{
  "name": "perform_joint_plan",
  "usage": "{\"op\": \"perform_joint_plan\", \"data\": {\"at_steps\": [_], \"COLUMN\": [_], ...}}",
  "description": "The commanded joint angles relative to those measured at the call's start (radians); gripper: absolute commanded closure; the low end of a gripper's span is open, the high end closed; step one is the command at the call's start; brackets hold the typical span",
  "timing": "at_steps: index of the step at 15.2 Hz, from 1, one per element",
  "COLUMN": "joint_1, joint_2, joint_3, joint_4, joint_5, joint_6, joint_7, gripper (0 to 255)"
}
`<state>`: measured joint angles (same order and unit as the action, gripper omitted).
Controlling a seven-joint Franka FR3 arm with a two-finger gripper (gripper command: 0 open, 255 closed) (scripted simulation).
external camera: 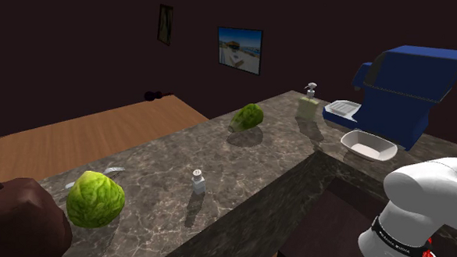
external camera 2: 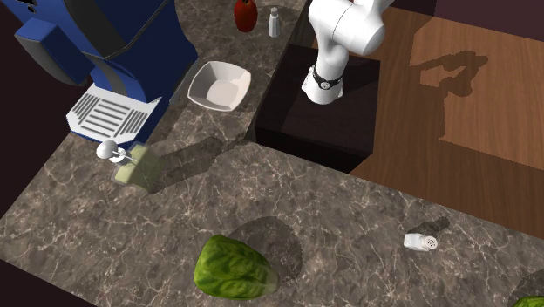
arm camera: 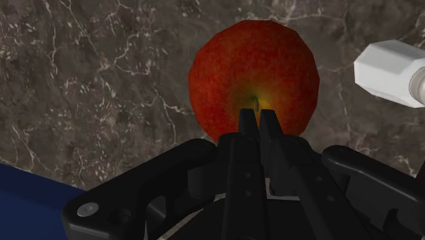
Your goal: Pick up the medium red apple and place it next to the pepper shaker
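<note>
Apple (arm camera: 253, 75), red, sat on the counter (arm camera: 102, 82) just beside a white shaker (arm camera: 391, 71). The claw (arm camera: 257, 126) hung above it, pressed together, holding nothing. If that was the pepper shaker, little was left

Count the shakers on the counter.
2. One shaker stands beside the apple; the other shaker stands farther along the counter, between one lettuce and another. More could hide behind the blue machine.

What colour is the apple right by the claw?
The apple is deep red, fading to yellow-orange around its stem hollow. The wrist view shows it best.
</note>
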<state>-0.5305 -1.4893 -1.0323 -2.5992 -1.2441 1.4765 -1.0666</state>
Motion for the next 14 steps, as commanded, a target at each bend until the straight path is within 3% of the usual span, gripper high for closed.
{"op": "perform_joint_plan", "data": {"at_steps": [1, 6, 10, 14], "joint_1": [0.0, 0.0, 0.023, 0.023], "joint_2": [0.0, 0.0, 0.029, 0.03], "joint_3": [0.0, 0.0, 0.125, 0.125], "joint_4": [0.0, 0.0, 0.063, 0.063], "joint_5": [0.0, 0.0, 0.112, 0.113], "joint_6": [0.0, 0.0, -0.065, -0.065], "joint_7": [0.0, 0.0, -0.003, -0.003], "gripper": [0, 0, 0, 0]}}
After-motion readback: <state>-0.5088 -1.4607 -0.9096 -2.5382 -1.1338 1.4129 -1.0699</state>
